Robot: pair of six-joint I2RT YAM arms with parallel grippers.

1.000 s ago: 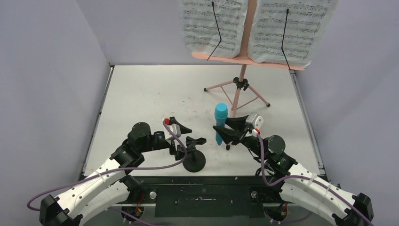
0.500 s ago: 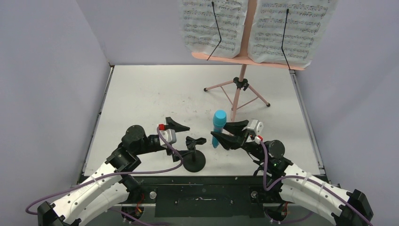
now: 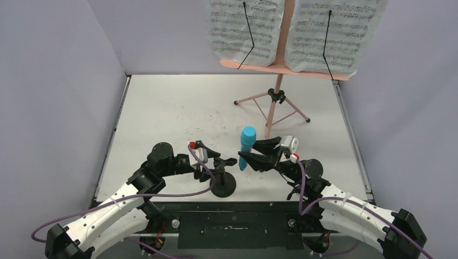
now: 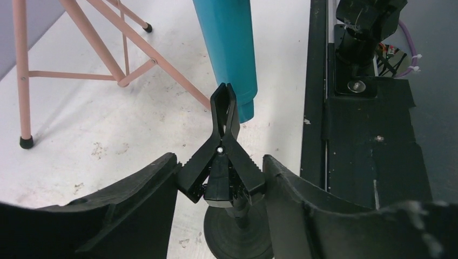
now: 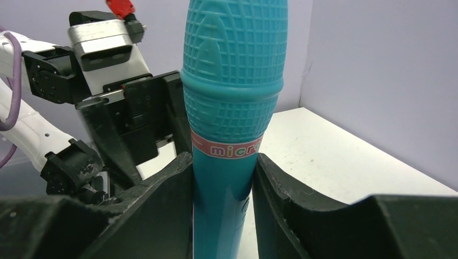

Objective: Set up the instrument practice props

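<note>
Pages (image 3: 243,32) already sit on the pink stand (image 3: 275,105). Your right claw (image 3: 248,151) clamps the microphone (image 3: 247,139), left claw (image 4: 220,164) pinches the mic stand (image 3: 223,187); join them.

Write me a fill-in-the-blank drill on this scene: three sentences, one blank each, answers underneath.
1. The blue microphone is gripped upright in the ___ claw.
2. The clip on top of the black mic stand sits between the fingers of the ___ claw.
3. The sheet-music pages rest on the ___ music stand at the far side of the table.

Missing words: right; left; pink
</note>
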